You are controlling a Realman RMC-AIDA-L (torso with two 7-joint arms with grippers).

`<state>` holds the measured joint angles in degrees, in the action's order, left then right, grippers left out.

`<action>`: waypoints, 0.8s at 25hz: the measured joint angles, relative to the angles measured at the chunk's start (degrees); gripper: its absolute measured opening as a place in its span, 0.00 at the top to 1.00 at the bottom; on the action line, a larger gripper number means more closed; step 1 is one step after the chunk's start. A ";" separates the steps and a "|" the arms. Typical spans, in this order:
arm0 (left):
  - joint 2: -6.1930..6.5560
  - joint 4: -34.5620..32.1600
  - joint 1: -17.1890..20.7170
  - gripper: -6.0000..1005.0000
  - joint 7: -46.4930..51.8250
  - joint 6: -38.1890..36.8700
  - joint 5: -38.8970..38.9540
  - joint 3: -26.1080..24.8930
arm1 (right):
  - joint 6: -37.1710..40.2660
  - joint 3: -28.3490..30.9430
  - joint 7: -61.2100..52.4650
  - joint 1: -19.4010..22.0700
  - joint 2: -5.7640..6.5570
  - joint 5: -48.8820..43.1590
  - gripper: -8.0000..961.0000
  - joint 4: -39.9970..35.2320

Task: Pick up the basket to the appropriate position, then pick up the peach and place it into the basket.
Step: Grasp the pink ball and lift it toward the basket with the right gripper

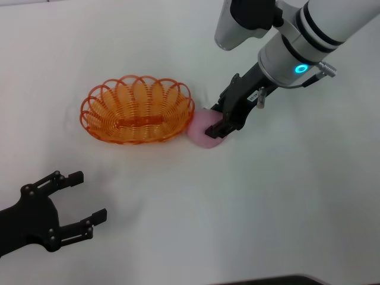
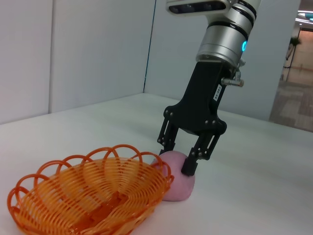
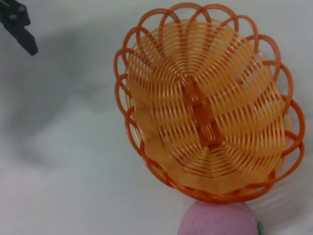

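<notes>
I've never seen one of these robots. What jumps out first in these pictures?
A bright orange looped-wire oval basket sits empty on the white table. Right beside it, the right gripper straddles a smooth pink peach, fingers around it. The black left gripper waits open at the near left.

This looks like a robotics lab or test room set inside an office building. The work surface is a plain white table (image 1: 285, 208), bare of any household clutter. Behind it, in the left wrist view, stand smooth pale partition walls (image 2: 73, 54) that meet at a corner, like a screened-off test bay. Past the edge of the partition on the far side a corridor (image 2: 296, 73) opens, with ceiling lights and a carpeted floor.
</notes>
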<state>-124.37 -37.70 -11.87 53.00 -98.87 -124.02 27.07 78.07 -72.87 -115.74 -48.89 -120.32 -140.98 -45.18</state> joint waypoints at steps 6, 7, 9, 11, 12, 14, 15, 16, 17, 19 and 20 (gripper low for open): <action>0.00 -0.01 0.00 0.13 0.00 0.02 0.00 0.00 | -0.03 -0.50 -0.01 0.19 0.00 0.01 0.52 0.00; 0.00 0.00 0.00 0.13 0.00 0.02 0.00 0.00 | -0.03 -0.51 -0.01 0.22 0.00 0.00 0.57 0.00; 0.00 0.00 0.00 0.13 0.00 0.02 0.00 0.00 | 0.00 -0.52 -0.01 0.26 0.00 0.00 0.66 0.00; 0.00 -0.01 -0.03 0.13 0.00 0.02 0.00 0.00 | 0.20 -0.52 -0.07 0.31 0.00 -0.09 0.71 -0.11; 0.00 0.00 -0.05 0.13 0.00 0.02 0.00 0.00 | 0.39 -0.52 -0.15 0.36 0.00 -0.18 0.71 -0.27; 0.00 0.04 -0.09 0.13 0.00 0.02 0.00 0.00 | 0.82 -0.53 -0.42 0.49 0.02 -0.30 0.73 -0.60; 0.00 0.07 -0.09 0.13 0.00 -0.01 0.00 0.00 | 1.28 -0.52 -0.56 0.56 0.07 -0.38 0.73 -0.81; 0.00 0.08 -0.09 0.13 0.00 -0.08 0.00 0.00 | 1.96 -0.48 -0.67 0.66 0.13 -0.41 0.74 -1.14; 0.00 0.08 -0.09 0.13 0.00 -0.11 0.00 0.00 | 2.76 -0.40 -0.85 0.83 0.21 -0.50 0.74 -1.65; 0.00 0.09 -0.09 0.13 0.00 -0.14 0.00 0.00 | 4.25 -0.25 -1.29 1.37 0.36 -1.01 0.74 -2.99; 0.00 0.09 -0.09 0.13 0.00 -0.14 0.00 0.00 | 5.17 -0.21 -1.59 1.78 0.42 -1.57 0.74 -3.90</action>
<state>-124.37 -37.61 -11.96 53.00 -99.01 -124.02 27.07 83.24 -73.07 -117.34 -47.11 -119.90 -142.55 -49.07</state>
